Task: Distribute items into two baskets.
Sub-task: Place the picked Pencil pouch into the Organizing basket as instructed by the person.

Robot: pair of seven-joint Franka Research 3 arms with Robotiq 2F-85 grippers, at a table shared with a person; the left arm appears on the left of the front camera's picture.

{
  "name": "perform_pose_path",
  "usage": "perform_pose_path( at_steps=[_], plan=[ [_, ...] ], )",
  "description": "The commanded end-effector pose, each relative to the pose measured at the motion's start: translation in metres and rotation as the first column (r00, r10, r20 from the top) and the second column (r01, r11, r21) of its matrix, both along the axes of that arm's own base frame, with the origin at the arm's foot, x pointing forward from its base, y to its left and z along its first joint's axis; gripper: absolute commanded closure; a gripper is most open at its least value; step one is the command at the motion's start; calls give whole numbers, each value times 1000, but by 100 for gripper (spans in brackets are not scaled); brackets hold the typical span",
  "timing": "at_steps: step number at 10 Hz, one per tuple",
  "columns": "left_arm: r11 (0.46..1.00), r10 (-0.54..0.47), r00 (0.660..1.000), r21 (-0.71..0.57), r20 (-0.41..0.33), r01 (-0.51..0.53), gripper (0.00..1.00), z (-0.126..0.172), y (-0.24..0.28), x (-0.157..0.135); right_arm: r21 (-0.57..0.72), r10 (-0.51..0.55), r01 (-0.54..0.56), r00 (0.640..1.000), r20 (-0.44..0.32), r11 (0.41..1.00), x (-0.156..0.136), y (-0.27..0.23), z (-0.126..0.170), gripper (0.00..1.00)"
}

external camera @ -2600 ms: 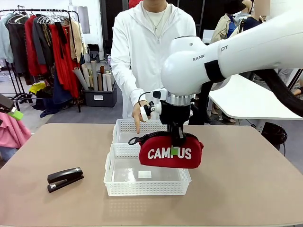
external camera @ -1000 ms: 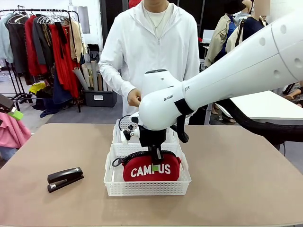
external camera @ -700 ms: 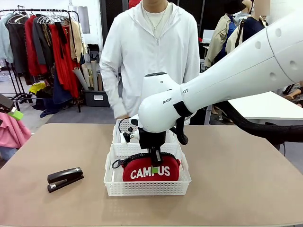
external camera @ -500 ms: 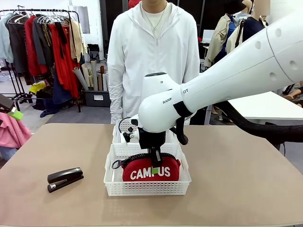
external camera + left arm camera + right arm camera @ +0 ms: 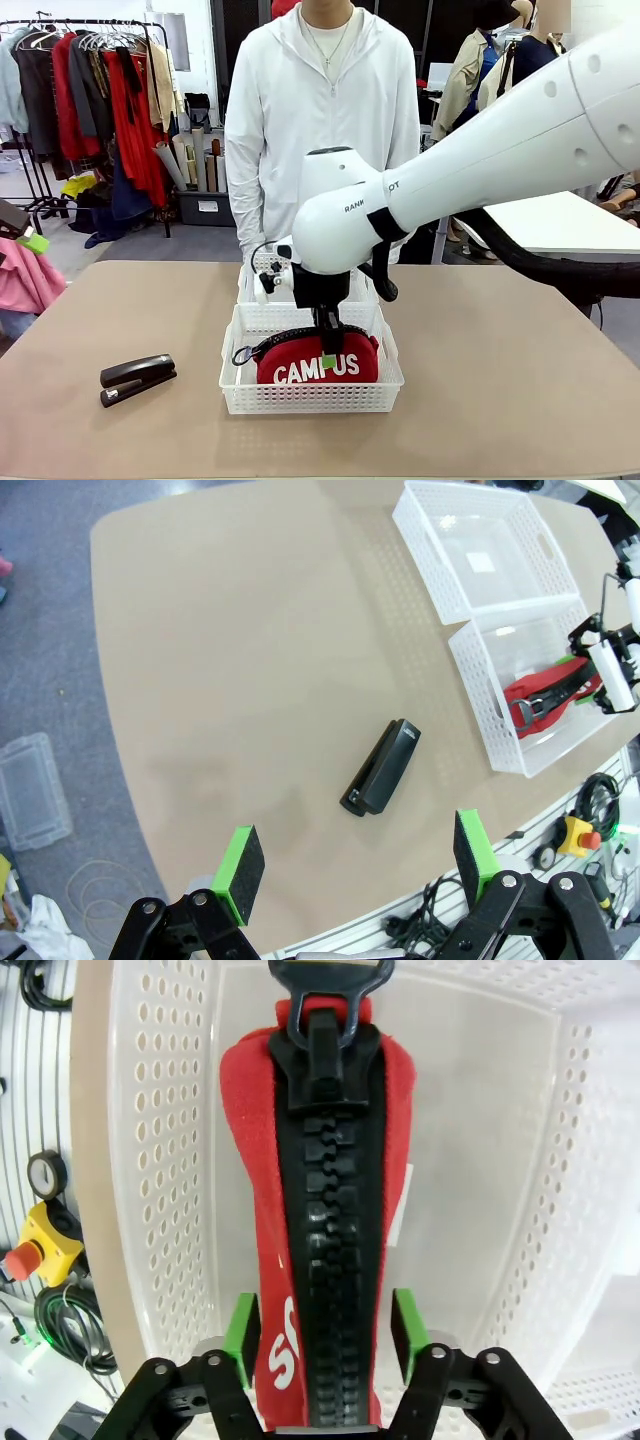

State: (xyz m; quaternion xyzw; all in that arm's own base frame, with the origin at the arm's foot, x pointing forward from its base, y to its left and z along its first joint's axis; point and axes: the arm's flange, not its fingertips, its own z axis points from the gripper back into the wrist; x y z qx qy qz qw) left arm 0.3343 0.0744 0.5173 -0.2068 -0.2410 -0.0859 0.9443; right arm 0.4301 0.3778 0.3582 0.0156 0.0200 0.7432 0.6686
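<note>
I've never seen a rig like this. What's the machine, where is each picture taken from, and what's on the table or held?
Two white robot arms share a tan table with a person standing at the far side. The wide picture comes from a fixed camera between the arms; the big white shape is the right arm. The other two come from cameras on the wrists, looking along each claw's fingers. The right claw is down in the near white basket, green pads either side of a red CAMPUS pouch resting on the basket's floor; the jaws look parted, so nothing seems gripped. A second basket stands behind. The left claw hangs open over the table, holding nothing, with a black stapler lying below.
</note>
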Motion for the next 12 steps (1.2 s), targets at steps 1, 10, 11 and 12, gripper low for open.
perform_pose_path(
  at_steps=[1, 10, 11, 12],
  plan=[
    [1000, -3, 1000, -10, 3, 3, 2, 0, 0, 0, 19, -56, 56, 998, 11, 998, -12, -7, 30, 0],
    [1000, -3, 1000, -10, 3, 3, 2, 0, 0, 0, 31, -144, 145, 989, -34, 989, -11, -13, 49, 16],
    [1000, -3, 1000, -10, 3, 3, 2, 0, 0, 0, 31, -144, 145, 989, -34, 989, -11, -13, 49, 16],
    [1000, -3, 1000, -10, 3, 3, 2, 0, 0, 0, 31, -144, 145, 989, -34, 989, -11, -13, 49, 16]
  ],
)
